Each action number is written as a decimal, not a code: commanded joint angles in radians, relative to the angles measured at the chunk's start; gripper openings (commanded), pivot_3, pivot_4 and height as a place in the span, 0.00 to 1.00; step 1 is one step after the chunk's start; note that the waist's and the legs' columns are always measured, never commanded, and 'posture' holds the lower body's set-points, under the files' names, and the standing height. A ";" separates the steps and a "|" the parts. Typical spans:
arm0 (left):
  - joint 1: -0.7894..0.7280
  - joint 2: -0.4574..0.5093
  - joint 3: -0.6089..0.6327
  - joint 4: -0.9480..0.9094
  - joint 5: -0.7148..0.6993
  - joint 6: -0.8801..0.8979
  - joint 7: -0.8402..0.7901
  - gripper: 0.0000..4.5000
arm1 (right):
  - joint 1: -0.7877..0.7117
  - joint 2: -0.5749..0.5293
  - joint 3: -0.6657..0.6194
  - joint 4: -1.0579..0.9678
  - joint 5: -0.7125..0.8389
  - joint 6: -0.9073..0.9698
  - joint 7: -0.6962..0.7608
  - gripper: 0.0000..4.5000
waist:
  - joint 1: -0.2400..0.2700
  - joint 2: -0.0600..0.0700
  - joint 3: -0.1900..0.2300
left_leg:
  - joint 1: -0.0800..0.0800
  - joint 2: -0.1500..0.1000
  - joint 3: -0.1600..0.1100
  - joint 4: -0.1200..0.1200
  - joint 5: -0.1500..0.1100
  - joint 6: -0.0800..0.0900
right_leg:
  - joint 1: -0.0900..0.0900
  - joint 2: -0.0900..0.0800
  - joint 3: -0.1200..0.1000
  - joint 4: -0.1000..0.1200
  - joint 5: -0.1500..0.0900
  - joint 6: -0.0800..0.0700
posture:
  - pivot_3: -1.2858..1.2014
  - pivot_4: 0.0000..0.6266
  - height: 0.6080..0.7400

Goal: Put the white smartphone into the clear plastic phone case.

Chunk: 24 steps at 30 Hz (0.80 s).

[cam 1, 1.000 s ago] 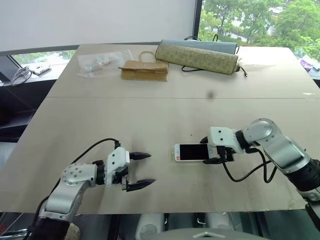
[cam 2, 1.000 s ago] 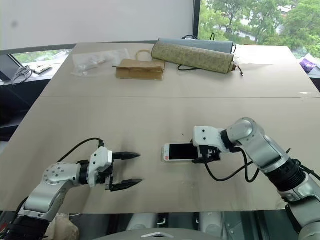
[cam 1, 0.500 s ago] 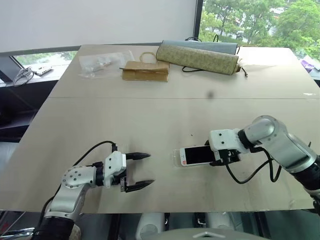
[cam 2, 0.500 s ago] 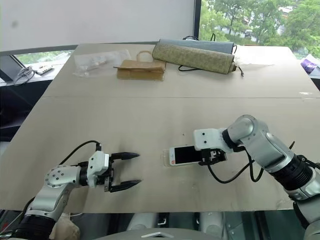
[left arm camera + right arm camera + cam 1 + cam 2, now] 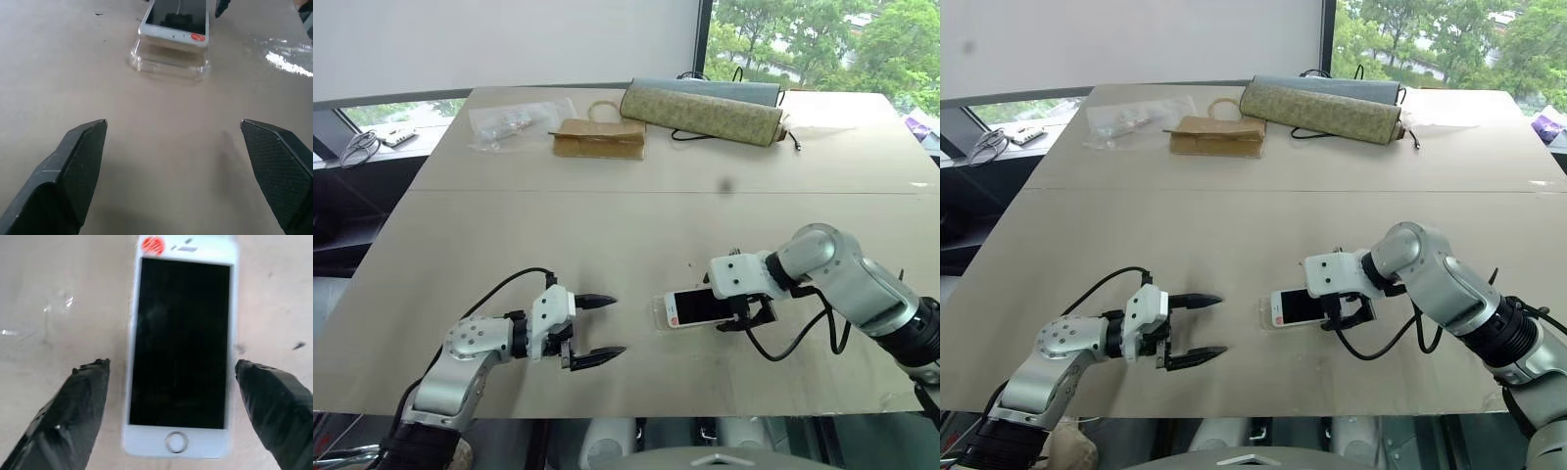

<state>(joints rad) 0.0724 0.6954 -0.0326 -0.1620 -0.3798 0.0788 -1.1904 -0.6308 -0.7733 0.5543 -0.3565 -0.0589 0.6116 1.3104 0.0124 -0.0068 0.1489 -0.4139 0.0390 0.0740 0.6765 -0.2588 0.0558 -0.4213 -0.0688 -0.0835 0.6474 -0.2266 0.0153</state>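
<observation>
Right gripper [image 5: 171, 382]: fingers spread wide, one black tip on each long side of the white smartphone [image 5: 180, 352], clear of both edges, nothing pinched. Pointed steeply down over the home-button end.

White smartphone: screen up, red mark at the end away from the right gripper. Lying on top of the clear plastic phone case [image 5: 168, 61], not seated inside the rim; in the left wrist view the red-mark end rides above the case's raised edge, with the case corner jutting out beneath it. Phone and case together on the table [image 5: 636, 225], near its front edge, between the two grippers.

Left gripper [image 5: 594, 330]: fingers fully apart, empty, held just above the table and aimed at the red-mark end of the phone, a gap of bare surface between.

Far end of the table: crinkled clear plastic bag [image 5: 514, 122] with small items inside, not identifiable. Beside it a flat brown paper bag [image 5: 598, 139] with a loop handle, contents not visible. Next to that, two rolled mats [image 5: 703, 110] side by side, with a dark cable trailing at their ends.
</observation>
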 commanded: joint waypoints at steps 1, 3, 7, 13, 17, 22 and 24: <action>-0.023 0.008 0.000 -0.097 -0.034 0.067 0.027 1.00 | -0.042 0.021 -0.101 -0.051 0.065 0.073 -0.025 1.00 | 0.001 0.000 0.000 | 0.000 0.000 0.000 0.000 0.000 0.000 | 0.000 0.001 0.000 0.000 0.001 0.002 | 0.52 0.24 1.00; -0.034 0.009 -0.002 -0.129 -0.045 0.105 0.039 1.00 | -0.047 0.038 -0.156 -0.071 0.121 0.136 -0.043 1.00 | 0.000 0.000 0.000 | 0.000 0.000 0.000 0.000 0.000 0.000 | 0.000 0.003 0.000 0.000 0.001 0.002 | 0.52 0.24 1.00; -0.053 0.008 -0.010 -0.170 -0.059 0.161 0.053 0.86 | -0.006 0.053 -0.224 -0.119 0.225 0.213 -0.058 0.74 | 0.001 0.000 0.000 | 0.000 0.000 0.000 0.000 0.000 0.000 | 0.000 0.003 0.000 0.000 0.001 0.002 | 0.52 0.24 1.00; -0.106 -0.007 -0.051 -0.188 -0.053 0.223 0.077 0.28 | 0.085 0.127 -0.240 -0.132 0.320 0.181 -0.120 0.12 | 0.000 0.000 0.000 | 0.000 0.000 -0.001 0.000 0.000 0.000 | 0.000 0.004 0.001 -0.001 0.001 0.002 | 0.52 0.24 1.00; -0.144 -0.021 -0.103 -0.196 -0.029 0.268 0.107 0.08 | 0.119 0.141 -0.183 -0.063 0.281 0.086 -0.155 0.00 | 0.000 0.000 0.001 | 0.000 -0.001 0.000 0.000 0.000 0.000 | 0.000 0.005 0.001 0.000 0.001 0.002 | 0.52 0.24 1.00; -0.142 -0.004 -0.130 -0.211 -0.009 0.298 0.121 0.08 | 0.134 0.152 -0.112 0.024 0.230 -0.010 -0.171 0.00 | 0.000 -0.001 0.001 | 0.000 0.000 0.000 0.000 0.000 0.000 | 0.000 0.006 0.002 0.000 0.001 0.002 | 0.52 0.24 1.00; -0.142 0.004 -0.121 -0.220 -0.018 0.315 0.123 0.08 | 0.128 0.155 -0.071 0.054 0.203 -0.039 -0.163 0.00 | 0.000 -0.001 0.001 | 0.000 0.000 0.000 0.000 0.000 0.000 | 0.000 0.006 0.002 0.000 0.001 0.002 | 0.52 0.24 1.00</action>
<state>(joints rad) -0.0675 0.6863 -0.1669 -0.3392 -0.3866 0.3866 -1.0705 -0.4932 -0.6217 0.4649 -0.3043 0.1600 0.6072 1.1452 0.0121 -0.0075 0.1498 -0.4139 0.0389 0.0739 0.6763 -0.2588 0.0558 -0.4213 -0.0627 -0.0816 0.6471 -0.2256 0.0173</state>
